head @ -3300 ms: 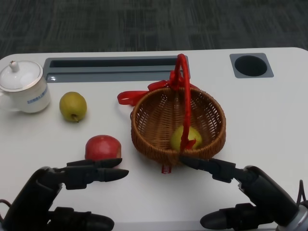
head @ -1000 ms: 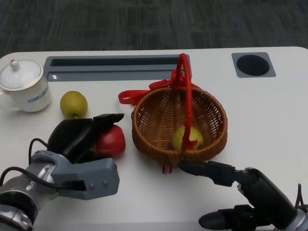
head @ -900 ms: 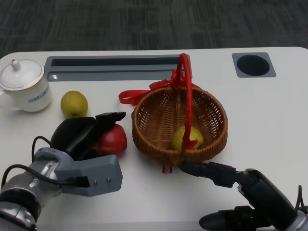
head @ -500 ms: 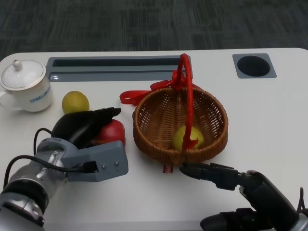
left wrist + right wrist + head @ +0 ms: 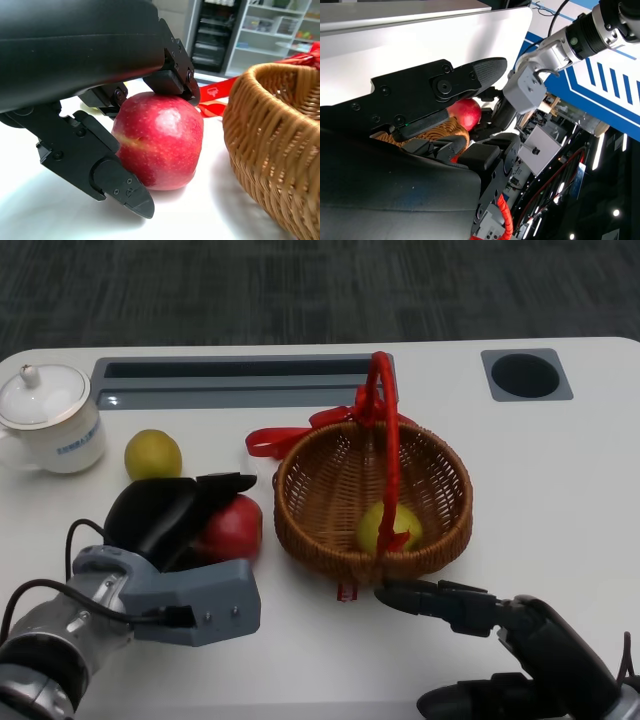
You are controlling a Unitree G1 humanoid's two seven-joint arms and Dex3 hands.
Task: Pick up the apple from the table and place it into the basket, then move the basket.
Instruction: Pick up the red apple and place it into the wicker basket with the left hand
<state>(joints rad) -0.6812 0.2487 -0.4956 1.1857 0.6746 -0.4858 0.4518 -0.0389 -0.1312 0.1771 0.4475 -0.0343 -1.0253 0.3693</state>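
Note:
A red apple (image 5: pixel 232 528) (image 5: pixel 160 140) rests on the white table just left of the wicker basket (image 5: pixel 330 550) (image 5: pixel 275 140). My left hand (image 5: pixel 165 515) (image 5: pixel 100 75) grips it: fingers press on its top and the thumb lies against its near side. The basket has a red handle (image 5: pixel 385 440) with a ribbon and holds a yellow-green fruit (image 5: pixel 385 525). My right hand (image 5: pixel 500 625) (image 5: pixel 420 100) holds nothing, its fingers stretched toward the basket's near rim without touching it. The right wrist view shows the apple (image 5: pixel 467 112) beyond those fingers.
A yellow-green pear (image 5: pixel 153 454) lies behind my left hand. A white lidded cup (image 5: pixel 50 420) stands at the far left. A long grey slot (image 5: pixel 240 375) and a round hole (image 5: pixel 526 375) are set into the table's far side.
My left hand came forward from the table's near edge and settled around the apple. In the last half second little has moved beyond a small camera shift. The right hand has stayed put.

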